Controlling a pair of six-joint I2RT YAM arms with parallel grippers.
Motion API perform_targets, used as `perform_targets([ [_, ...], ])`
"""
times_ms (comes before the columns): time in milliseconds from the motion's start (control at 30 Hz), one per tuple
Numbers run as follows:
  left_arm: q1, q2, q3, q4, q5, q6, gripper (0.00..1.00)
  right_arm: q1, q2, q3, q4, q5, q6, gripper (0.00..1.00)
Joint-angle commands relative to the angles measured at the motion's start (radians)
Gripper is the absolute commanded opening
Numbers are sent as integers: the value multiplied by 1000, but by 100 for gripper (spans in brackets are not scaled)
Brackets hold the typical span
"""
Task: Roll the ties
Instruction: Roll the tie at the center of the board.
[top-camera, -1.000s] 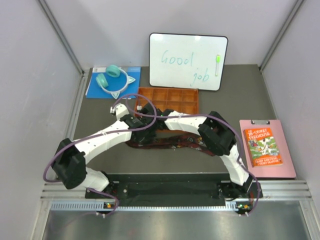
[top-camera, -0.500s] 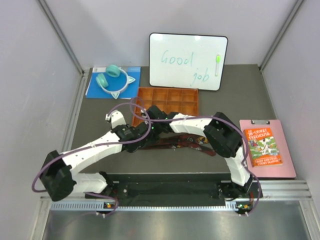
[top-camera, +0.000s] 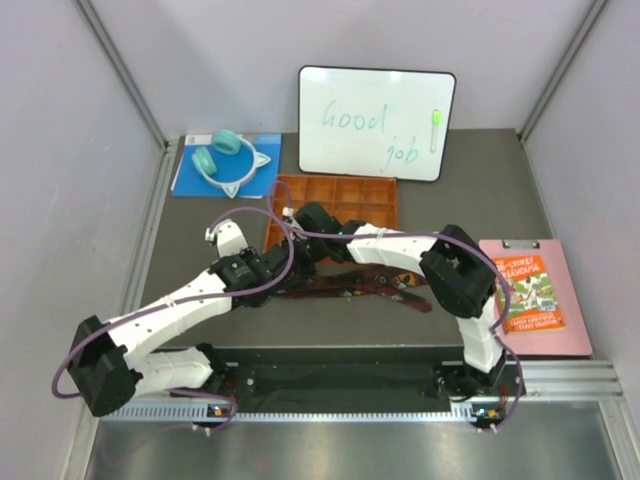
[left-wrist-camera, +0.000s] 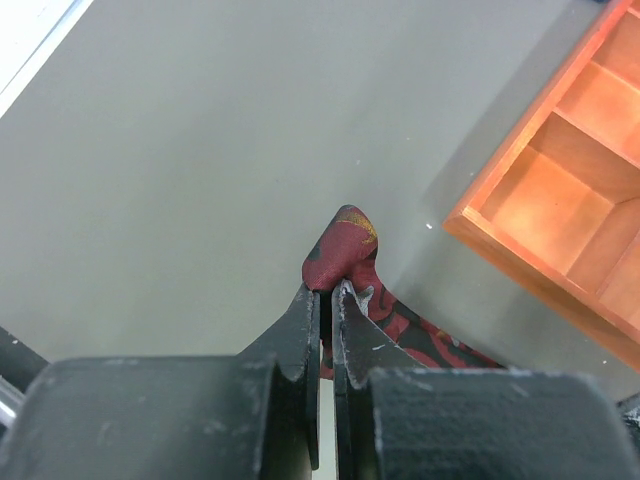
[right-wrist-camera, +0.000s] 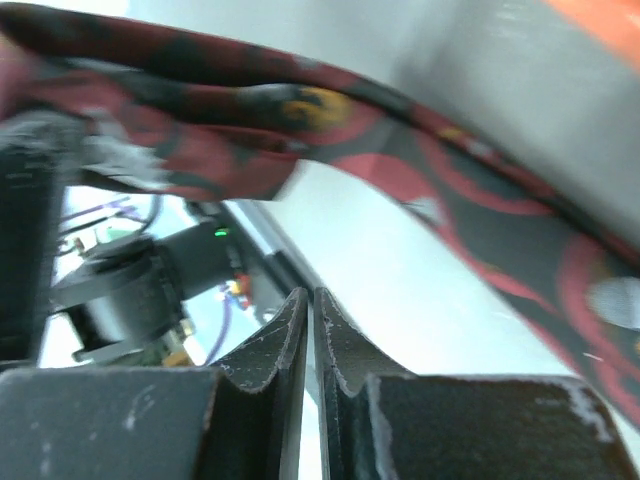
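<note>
Maroon tie (left-wrist-camera: 345, 250) in left pincer (left-wrist-camera: 327, 291)

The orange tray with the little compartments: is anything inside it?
Every compartment of the orange tray that shows is empty. The right arm covers part of its near-left edge from above, so the cells under it cannot be checked. The tie lies outside it.

The tie (top-camera: 355, 287) lies across the middle of the table (top-camera: 480, 200), just before the tray (top-camera: 345, 190). Behind the tray stands the whiteboard (top-camera: 375, 120). At the back left, headphones (top-camera: 222, 158) lie on a folder (top-camera: 188, 180). At the right, a book (top-camera: 527, 292) lies on a clipboard (top-camera: 520, 343).
</note>
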Motion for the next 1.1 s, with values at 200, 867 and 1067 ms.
perform_targets([
  [200,10,-25,-5,88,2,75,0,58,133,171,113,-86,123,8],
  [867,10,-62,-21,85,30,68,0,45,296,423,-6,3,99,6],
  [1067,9,-33,-41,125,59,92,0,32,303,429,-23,9,76,6],
])
